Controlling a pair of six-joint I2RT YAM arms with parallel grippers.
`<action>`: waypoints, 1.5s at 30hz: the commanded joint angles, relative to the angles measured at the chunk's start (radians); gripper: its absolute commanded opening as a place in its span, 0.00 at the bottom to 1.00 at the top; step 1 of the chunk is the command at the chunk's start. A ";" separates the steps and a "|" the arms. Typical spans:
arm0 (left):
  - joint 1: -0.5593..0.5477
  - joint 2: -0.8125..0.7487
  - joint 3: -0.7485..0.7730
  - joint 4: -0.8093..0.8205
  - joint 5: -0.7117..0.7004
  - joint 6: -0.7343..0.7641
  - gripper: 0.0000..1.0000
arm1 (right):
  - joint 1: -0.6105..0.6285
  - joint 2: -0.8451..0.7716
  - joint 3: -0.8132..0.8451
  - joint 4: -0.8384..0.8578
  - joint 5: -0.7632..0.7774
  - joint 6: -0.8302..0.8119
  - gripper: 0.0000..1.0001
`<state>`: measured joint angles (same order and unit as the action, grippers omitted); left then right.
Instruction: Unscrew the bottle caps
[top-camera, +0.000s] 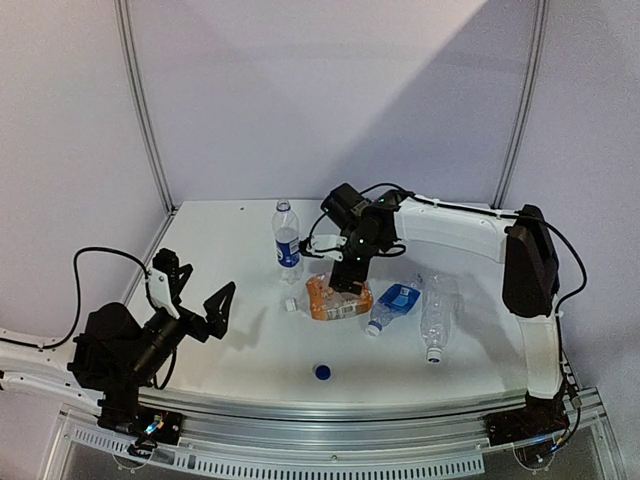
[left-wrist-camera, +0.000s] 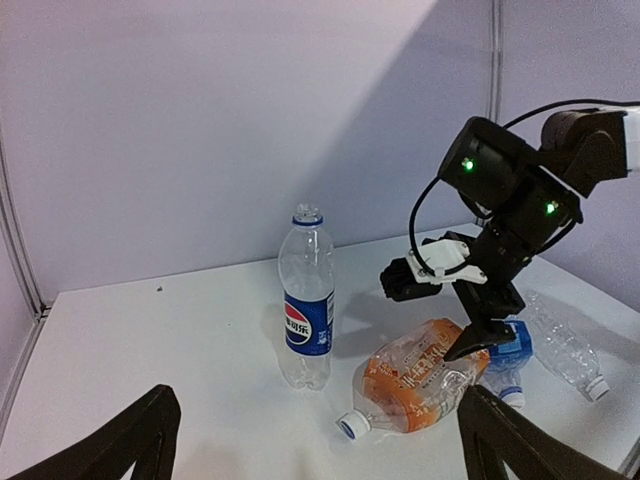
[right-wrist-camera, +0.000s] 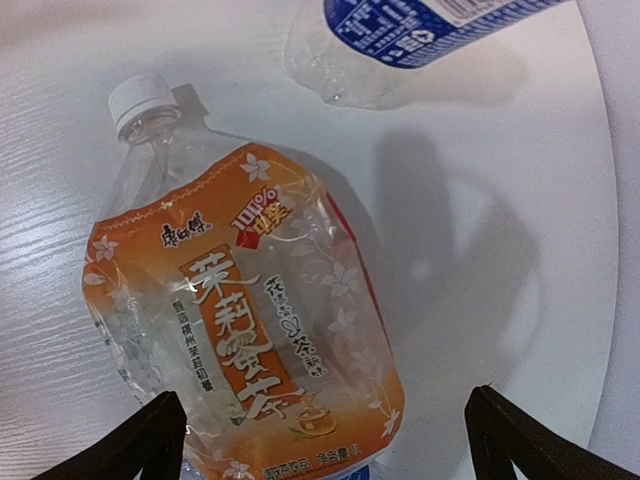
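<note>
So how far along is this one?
One done: the Pepsi bottle stands uncapped, a blue cap lying loose. In hand: the right hand, open, hovers over the orange bottle, white cap on. Remaining: that one, the blue-labelled bottle and the clear bottle, both capped.

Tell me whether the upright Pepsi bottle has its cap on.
Off: the Pepsi bottle has a bare, open neck; a loose blue cap lies on the table.

At back, Pepsi bottle (top-camera: 287, 236); before it, left to right, tea bottle (top-camera: 338, 298), labelled bottle (top-camera: 393, 306), plain bottle (top-camera: 437, 312); nearest, cap (top-camera: 322, 372).
</note>
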<state>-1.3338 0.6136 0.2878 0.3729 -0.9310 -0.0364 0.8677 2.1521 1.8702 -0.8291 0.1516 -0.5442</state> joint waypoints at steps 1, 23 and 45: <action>0.005 -0.011 0.019 -0.025 0.000 -0.030 0.99 | -0.033 0.023 0.012 -0.057 -0.157 -0.012 0.99; 0.005 -0.012 0.019 -0.022 -0.003 -0.030 0.99 | 0.210 -0.114 -0.244 0.184 0.211 -0.018 0.77; 0.005 -0.016 0.017 -0.020 -0.003 -0.025 0.99 | 0.235 0.084 -0.219 0.195 0.278 -0.086 0.35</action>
<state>-1.3338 0.6067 0.2890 0.3679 -0.9302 -0.0570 1.0893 2.1822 1.6413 -0.6186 0.4068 -0.6273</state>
